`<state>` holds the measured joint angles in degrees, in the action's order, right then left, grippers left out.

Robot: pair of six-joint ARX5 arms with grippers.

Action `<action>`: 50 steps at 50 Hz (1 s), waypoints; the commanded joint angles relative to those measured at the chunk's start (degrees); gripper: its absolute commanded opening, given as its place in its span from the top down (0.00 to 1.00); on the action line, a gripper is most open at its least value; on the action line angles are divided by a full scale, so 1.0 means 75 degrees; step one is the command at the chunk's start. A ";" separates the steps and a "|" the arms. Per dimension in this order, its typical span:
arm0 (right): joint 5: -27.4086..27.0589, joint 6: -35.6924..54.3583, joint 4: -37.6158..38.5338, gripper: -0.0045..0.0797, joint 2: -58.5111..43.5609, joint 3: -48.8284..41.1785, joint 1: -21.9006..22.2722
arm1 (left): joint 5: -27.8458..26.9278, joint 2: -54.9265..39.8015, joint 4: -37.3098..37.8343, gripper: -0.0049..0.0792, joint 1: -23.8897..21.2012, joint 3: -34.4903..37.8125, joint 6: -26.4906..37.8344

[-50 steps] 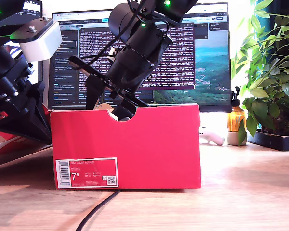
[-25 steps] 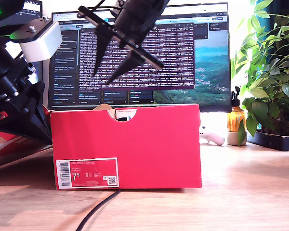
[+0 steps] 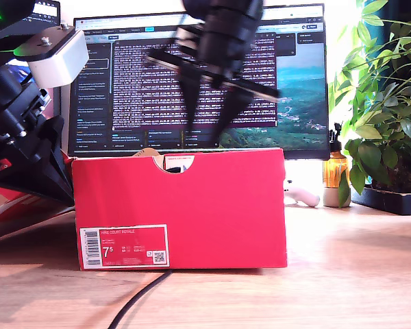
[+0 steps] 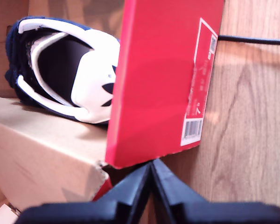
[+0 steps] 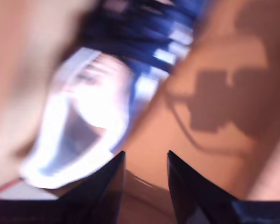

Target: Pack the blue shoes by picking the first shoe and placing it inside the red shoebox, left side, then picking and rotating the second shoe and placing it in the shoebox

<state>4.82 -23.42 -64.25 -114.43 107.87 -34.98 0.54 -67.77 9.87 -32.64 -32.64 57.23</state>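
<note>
- Exterior view: the red shoebox (image 3: 192,205) stands mid-table with its labelled wall facing near; through the half-round notch a scrap of white and blue shows, which I take for a shoe (image 3: 175,163); above the box, blurred against the monitor (image 3: 294,82), hangs my second gripper (image 3: 207,133) with its fingers spread and nothing between them; another arm (image 3: 27,123) sits at the exterior view's left, just beside the box.
- First wrist view: my first gripper (image 4: 150,163) has its fingers pressed together on nothing, outside the red shoebox (image 4: 163,79) and near its labelled wall; one blue shoe (image 4: 70,70) lies inside, tight against that wall, opening upward; the rest of the interior is hidden.
- Second wrist view: heavily smeared; my second gripper (image 5: 144,156) is parted and empty over a blue shoe (image 5: 107,93) on the brown floor.
- Judgement: a placing step looks finished — a shoe is in and released; I cannot tell whether a second one is packed; if not, the next move calls for fetching it and turning it heel-to-toe to fit the free side.
</note>
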 commanded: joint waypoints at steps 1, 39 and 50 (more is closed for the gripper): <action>-0.0076 -0.0052 -0.0192 0.64 0.0067 -0.0122 0.0216 | -0.0012 -0.0070 -0.0102 0.96 -0.0015 -0.0050 0.0023; -0.2122 -0.4762 -0.1868 0.41 0.0950 -0.0125 0.1227 | -0.0012 -0.0070 -0.0102 0.96 -0.0015 -0.0050 0.0020; -0.2299 -0.5700 -0.1897 0.41 0.1422 -0.0207 0.1370 | -0.0015 -0.0070 -0.0105 0.96 -0.0015 -0.0050 0.0023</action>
<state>-11.79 -64.40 -78.30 -105.51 107.87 -25.10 0.54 -67.77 9.89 -32.64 -32.64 57.23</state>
